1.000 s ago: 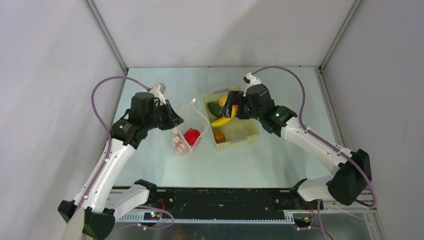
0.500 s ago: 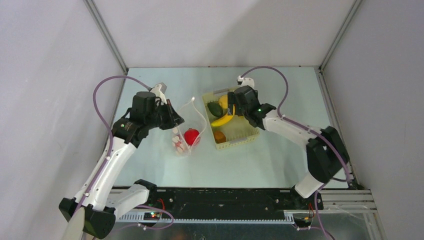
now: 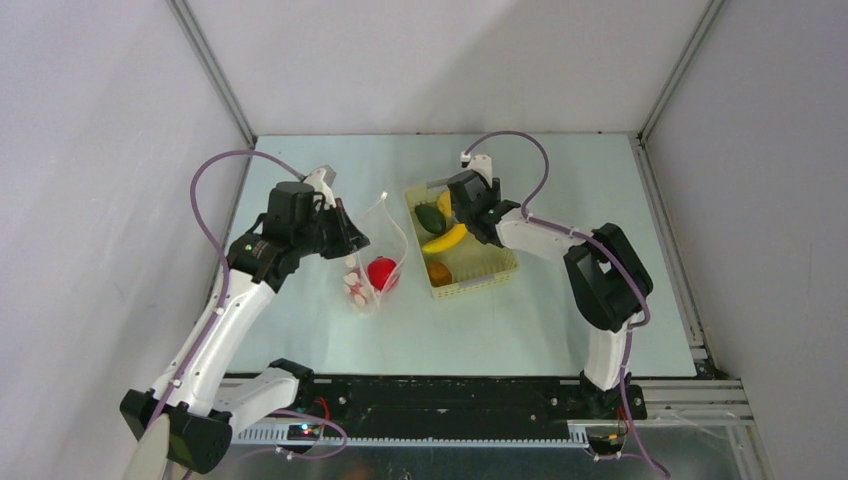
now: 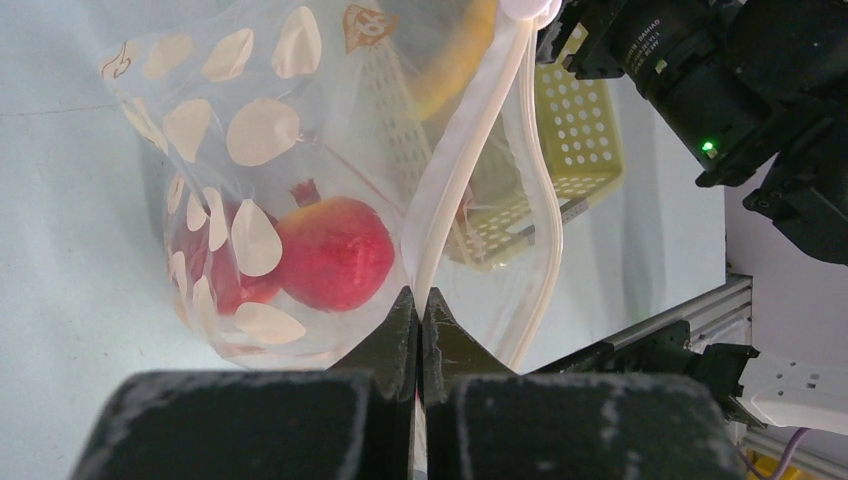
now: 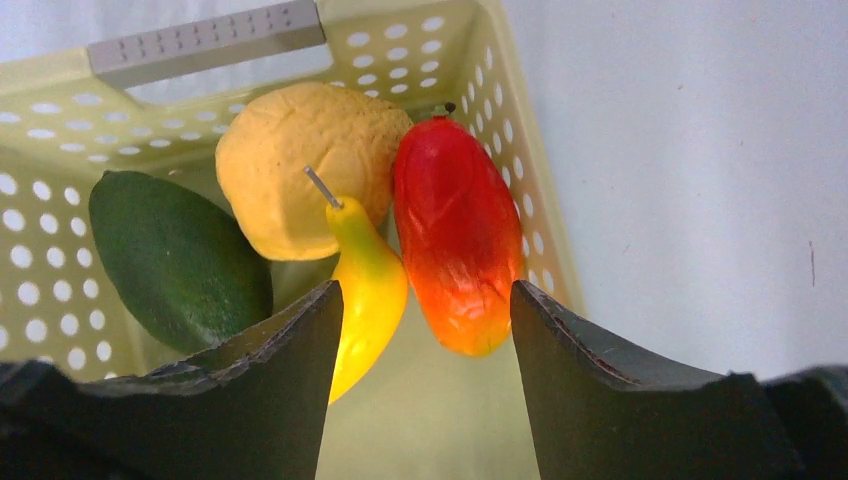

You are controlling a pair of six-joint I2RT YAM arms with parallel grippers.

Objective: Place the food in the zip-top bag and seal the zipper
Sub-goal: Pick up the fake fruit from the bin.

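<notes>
The clear dotted zip-top bag point(image 3: 372, 275) stands open on the table, left of the basket, with a red round fruit point(image 3: 382, 272) inside. My left gripper point(image 3: 350, 240) is shut on the bag's white zipper strip point(image 4: 432, 240) and holds the mouth up; the red fruit point(image 4: 332, 252) shows through the plastic. My right gripper point(image 3: 455, 203) is open and empty above the far end of the pale yellow basket point(image 3: 500, 268). Between its fingers lie a red-orange piece point(image 5: 455, 230) and the banana point(image 5: 368, 290), with a yellow lumpy piece point(image 5: 300, 165) and the dark green oval point(image 5: 175, 260) beside them.
An orange-brown piece point(image 3: 439, 272) lies at the basket's near end. The basket's grey handle bar point(image 5: 205, 45) is at its far wall. Enclosure walls and metal frame posts stand around the table.
My right arm has folded in and its gripper has moved left and farther back over the basket's far end. My left gripper and the bag have stayed put.
</notes>
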